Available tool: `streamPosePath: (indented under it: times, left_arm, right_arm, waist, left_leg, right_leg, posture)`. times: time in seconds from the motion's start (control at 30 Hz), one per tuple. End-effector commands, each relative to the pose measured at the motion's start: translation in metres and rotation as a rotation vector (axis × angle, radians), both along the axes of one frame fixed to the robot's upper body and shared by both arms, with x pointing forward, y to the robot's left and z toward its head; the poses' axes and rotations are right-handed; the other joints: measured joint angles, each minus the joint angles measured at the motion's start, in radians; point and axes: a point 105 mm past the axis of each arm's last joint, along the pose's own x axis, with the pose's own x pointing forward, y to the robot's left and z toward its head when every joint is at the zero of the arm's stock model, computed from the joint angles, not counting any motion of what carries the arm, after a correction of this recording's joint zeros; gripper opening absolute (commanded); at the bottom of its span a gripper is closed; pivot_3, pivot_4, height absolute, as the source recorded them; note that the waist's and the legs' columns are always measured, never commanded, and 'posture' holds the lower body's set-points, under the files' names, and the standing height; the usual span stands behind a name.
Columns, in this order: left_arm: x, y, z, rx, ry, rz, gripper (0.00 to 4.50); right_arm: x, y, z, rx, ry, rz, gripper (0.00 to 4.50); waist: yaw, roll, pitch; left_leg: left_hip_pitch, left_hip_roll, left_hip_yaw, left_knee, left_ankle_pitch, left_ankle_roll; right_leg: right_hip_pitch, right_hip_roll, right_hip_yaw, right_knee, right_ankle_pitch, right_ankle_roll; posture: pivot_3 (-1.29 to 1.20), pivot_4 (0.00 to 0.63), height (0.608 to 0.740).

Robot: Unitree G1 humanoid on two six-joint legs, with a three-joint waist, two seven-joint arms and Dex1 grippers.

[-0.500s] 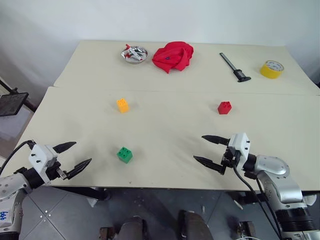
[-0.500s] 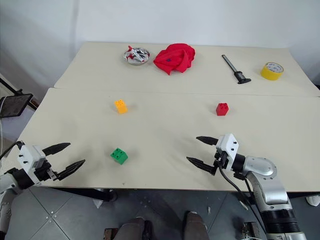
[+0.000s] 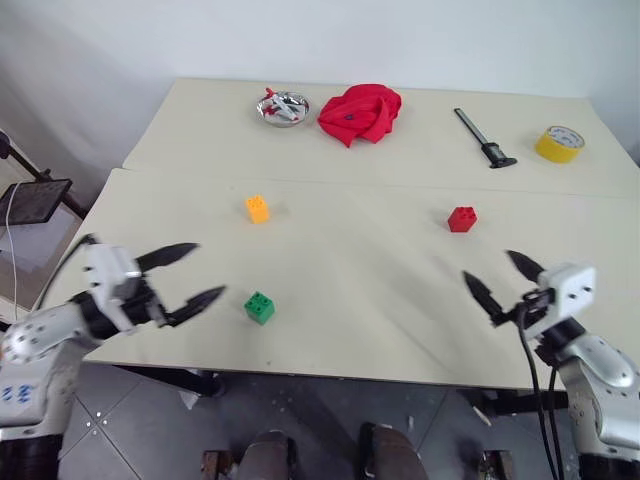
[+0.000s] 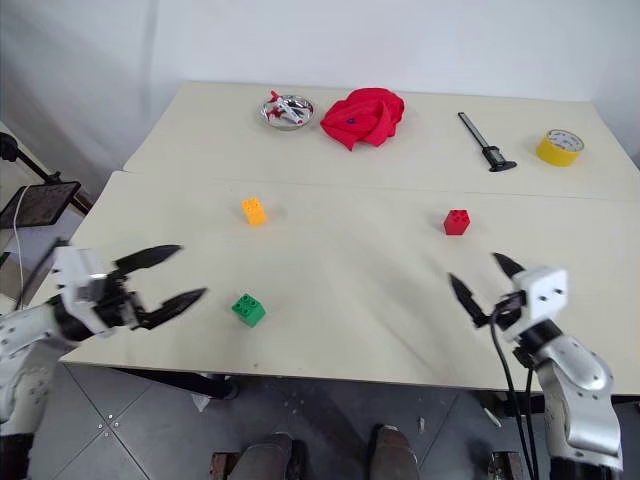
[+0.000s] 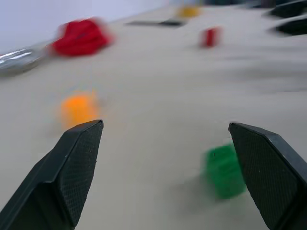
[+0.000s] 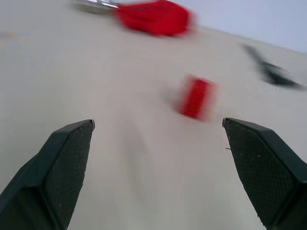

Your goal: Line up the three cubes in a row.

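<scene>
Three studded cubes lie apart on the near table (image 3: 360, 300). The orange-yellow cube (image 3: 257, 208) is at the left middle. Nearer the front edge, below it, sits the green cube (image 3: 259, 307). The red cube (image 3: 462, 219) is off to the right. My left gripper (image 3: 208, 270) hovers open just left of the green cube, which the left wrist view shows a little ahead, beside one finger (image 5: 224, 171). My right gripper (image 3: 488, 265) is open near the front right, pointing up the table, with the red cube (image 6: 195, 98) ahead of it. Nothing is held.
On the far table stand a metal bowl (image 3: 283, 107), a crumpled red cloth (image 3: 360, 112), a black caliper (image 3: 485, 138) and a yellow tape roll (image 3: 558, 143). A seam (image 3: 400, 187) divides the two tables. A dark screen (image 3: 35, 200) stands off the left edge.
The left gripper has swung right and inward over the table toward the green cube. The right gripper has drawn back to the right and now points forward. The cubes have not moved.
</scene>
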Motion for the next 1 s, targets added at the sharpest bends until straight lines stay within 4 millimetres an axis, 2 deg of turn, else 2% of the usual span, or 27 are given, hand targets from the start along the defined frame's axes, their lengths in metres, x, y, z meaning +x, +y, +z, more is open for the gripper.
streamPosePath:
  times: [0.03, 0.1, 0.17, 0.3, 0.4, 0.5, 0.57, 0.63, 0.7, 0.83, 0.93, 1.0]
  left_arm:
    - [0.003, -0.011, 0.002, 0.043, -0.005, -0.068, 4.47]
    - [0.010, -0.009, 0.004, 0.036, -0.023, -0.050, 4.47]
    - [0.019, -0.006, 0.008, 0.021, -0.047, -0.023, 4.47]
    - [0.025, -0.007, 0.013, -0.011, -0.049, -0.014, 4.47]
    - [0.024, -0.012, 0.008, 0.003, -0.018, -0.031, 4.47]
    - [0.022, -0.018, 0.001, 0.010, -0.007, -0.042, 4.47]
    - [0.022, -0.019, 0.001, 0.005, -0.009, -0.037, 4.47]
    - [0.023, -0.019, 0.000, 0.007, -0.012, -0.034, 4.47]
    - [0.023, -0.019, 0.002, 0.004, -0.019, -0.027, 4.47]
    - [0.022, -0.017, 0.003, 0.004, -0.024, -0.019, 4.47]
    - [0.023, -0.015, 0.004, 0.005, -0.030, -0.007, 4.50]
    - [0.025, -0.013, 0.006, 0.002, -0.036, 0.003, 4.50]
  right_arm:
    - [0.003, -0.002, 0.010, -0.026, -0.034, -0.065, 4.50]
    - [0.012, 0.005, 0.014, 0.015, -0.026, -0.074, 4.50]
    - [0.028, 0.020, 0.031, 0.046, -0.041, -0.045, 4.50]
    - [0.061, 0.034, 0.056, 0.080, -0.032, -0.057, 4.50]
    - [0.086, 0.048, 0.059, 0.044, 0.013, -0.035, 4.50]
    - [0.130, 0.053, 0.064, 0.109, 0.042, -0.122, 4.50]
    - [0.149, 0.052, 0.059, 0.101, 0.083, -0.175, 4.50]
    - [0.158, 0.049, 0.056, 0.094, 0.096, -0.205, 4.50]
    - [0.165, 0.056, 0.051, 0.097, 0.120, -0.176, 4.50]
    - [0.172, 0.057, 0.040, 0.093, 0.163, -0.184, 4.50]
    - [0.174, 0.057, 0.037, 0.102, 0.164, -0.198, 3.88]
    - [0.174, 0.062, 0.040, 0.116, 0.151, -0.185, 3.23]
  waist:
    - [-0.018, 0.001, 0.000]
    - [-0.039, 0.001, 0.000]
    - [-0.054, 0.002, 0.001]
    - [-0.054, 0.003, 0.001]
    - [-0.048, 0.003, 0.001]
    - [-0.049, 0.003, 0.001]
    - [-0.051, 0.003, 0.001]
    - [-0.050, 0.003, 0.001]
    - [-0.050, 0.003, 0.001]
    - [-0.056, 0.003, 0.001]
    - [-0.058, 0.003, 0.001]
    - [-0.059, 0.003, 0.001]
  left_leg:
    - [0.000, 0.000, 0.001, 0.000, 0.000, 0.000]
    - [0.002, 0.003, 0.002, 0.000, 0.001, -0.001]
    - [0.005, 0.005, 0.003, 0.000, 0.001, -0.002]
    - [0.007, 0.006, 0.005, 0.000, 0.001, -0.003]
    - [0.007, 0.006, 0.004, 0.000, 0.001, -0.003]
    - [0.006, 0.005, 0.003, -0.001, 0.001, -0.002]
    - [0.006, 0.004, 0.005, -0.001, 0.001, -0.002]
    - [0.005, 0.004, 0.004, -0.001, 0.001, -0.002]
    - [0.003, 0.004, 0.003, -0.001, 0.001, -0.002]
    - [-0.003, 0.004, 0.003, -0.001, 0.001, -0.002]
    - [-0.004, 0.004, 0.003, -0.001, 0.001, -0.003]
    - [-0.004, 0.005, 0.003, 0.000, 0.001, -0.003]
  right_leg:
    - [0.000, 0.001, 0.000, 0.000, 0.000, 0.000]
    - [0.000, 0.004, 0.002, 0.000, -0.001, -0.003]
    - [0.000, 0.006, 0.003, 0.002, -0.001, -0.004]
    - [0.000, 0.006, 0.006, 0.005, -0.001, -0.005]
    - [0.000, 0.005, 0.006, 0.006, -0.001, -0.005]
    - [0.000, 0.005, 0.005, 0.005, -0.001, -0.004]
    - [-0.001, 0.004, 0.005, 0.004, -0.001, -0.004]
    - [-0.002, 0.004, 0.004, 0.006, -0.001, -0.004]
    - [-0.002, 0.004, 0.001, 0.007, -0.001, -0.004]
    - [-0.005, 0.003, -0.003, 0.006, -0.001, -0.004]
    - [-0.004, 0.003, -0.006, 0.005, -0.001, -0.004]
    - [-0.004, 0.003, -0.006, 0.005, -0.001, -0.004]
  posture:
    - [0.00, 0.150, 0.740]
    - [0.00, 0.150, 0.740]
    - [0.00, 0.150, 0.740]
    - [0.00, 0.150, 0.740]
    - [0.00, 0.150, 0.740]
    - [0.00, 0.150, 0.740]
    - [0.00, 0.150, 0.740]
    - [0.00, 0.150, 0.740]
    - [0.00, 0.150, 0.740]
    - [0.00, 0.150, 0.740]
    - [0.00, 0.150, 0.740]
    - [0.00, 0.150, 0.740]
